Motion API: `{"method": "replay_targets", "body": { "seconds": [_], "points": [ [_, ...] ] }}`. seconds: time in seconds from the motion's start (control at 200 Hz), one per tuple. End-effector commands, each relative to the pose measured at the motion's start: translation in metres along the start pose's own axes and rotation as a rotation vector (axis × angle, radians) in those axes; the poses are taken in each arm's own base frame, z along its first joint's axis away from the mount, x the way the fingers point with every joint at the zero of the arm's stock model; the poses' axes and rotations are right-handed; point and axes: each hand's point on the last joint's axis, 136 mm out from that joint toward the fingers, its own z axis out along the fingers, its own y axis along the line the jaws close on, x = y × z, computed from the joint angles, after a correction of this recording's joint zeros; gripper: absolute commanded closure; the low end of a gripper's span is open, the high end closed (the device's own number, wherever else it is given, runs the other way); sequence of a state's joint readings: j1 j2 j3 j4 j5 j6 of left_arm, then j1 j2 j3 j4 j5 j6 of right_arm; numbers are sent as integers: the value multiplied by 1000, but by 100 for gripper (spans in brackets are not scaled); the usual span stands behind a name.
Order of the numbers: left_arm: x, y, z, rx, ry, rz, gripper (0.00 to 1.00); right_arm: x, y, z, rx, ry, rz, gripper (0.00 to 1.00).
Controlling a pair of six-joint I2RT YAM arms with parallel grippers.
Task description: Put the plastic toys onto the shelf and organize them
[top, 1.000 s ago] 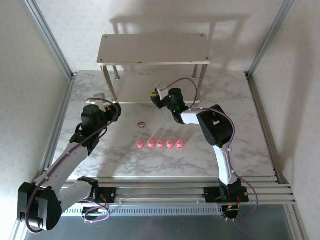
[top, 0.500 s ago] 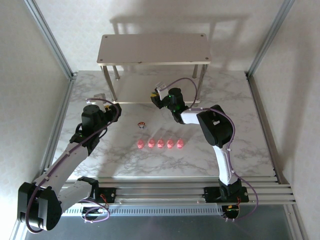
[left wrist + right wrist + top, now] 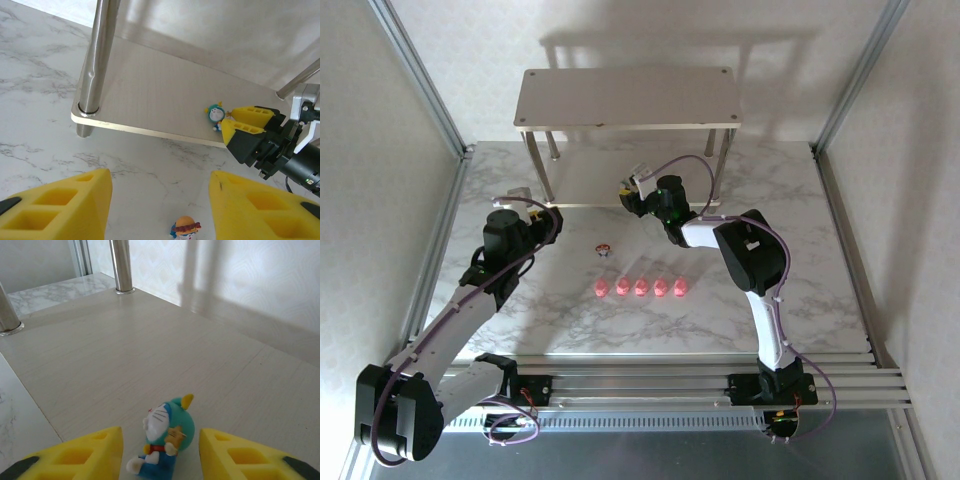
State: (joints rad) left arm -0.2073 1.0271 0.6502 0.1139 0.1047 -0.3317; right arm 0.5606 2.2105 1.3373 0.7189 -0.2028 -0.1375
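— Over the table, top camera: what stands where?
— The shelf [image 3: 628, 97] is at 12 o'clock on the marble table [image 3: 820, 260]. Five pink toys [image 3: 641, 287] line up at centre, with an orange-topped figurine [image 3: 604, 249] at 11 o'clock from them. The right gripper [image 3: 630, 190] reaches the 6 o'clock edge of the lower board [image 3: 582, 180]. The left gripper [image 3: 517, 195] hangs near that board's 7 o'clock corner.

— And the left wrist camera?
— Its yellow fingers [image 3: 65, 205] are spread wide and grip nothing. The orange-topped figurine stands on the marble at 6 o'clock, in the gap, apart from both. A teal figurine [image 3: 215, 114] rests on the lower board near its front edge, at 2 o'clock, just beside the right gripper's tips. A silver leg [image 3: 95, 65] rises at 10 o'clock.

— The right wrist camera?
— The teal figurine leans on the lower board at 6 o'clock, between parted fingers [image 3: 85, 455]. Daylight shows on its 9 o'clock side. At 3 o'clock the finger is just beside it, and contact cannot be told. The jaws are loose and not clamped on it.
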Motion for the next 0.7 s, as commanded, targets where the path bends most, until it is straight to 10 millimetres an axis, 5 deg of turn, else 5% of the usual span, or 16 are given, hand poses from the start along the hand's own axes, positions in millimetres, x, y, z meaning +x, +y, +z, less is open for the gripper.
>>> {"method": "replay_targets", "body": {
  "seconds": [0.0,0.33,0.696],
  "points": [
    [-9,2,-5,-17,-28,16,46,-5,-6,5,25,-18,-5,54],
    [-9,2,-5,-16,-28,14,46,-15,-7,2,30,-50,-1,47],
    [-4,-4,-1,8,-4,20,44,-85,5,-34,-28,-179,13,43]
  ]
}}
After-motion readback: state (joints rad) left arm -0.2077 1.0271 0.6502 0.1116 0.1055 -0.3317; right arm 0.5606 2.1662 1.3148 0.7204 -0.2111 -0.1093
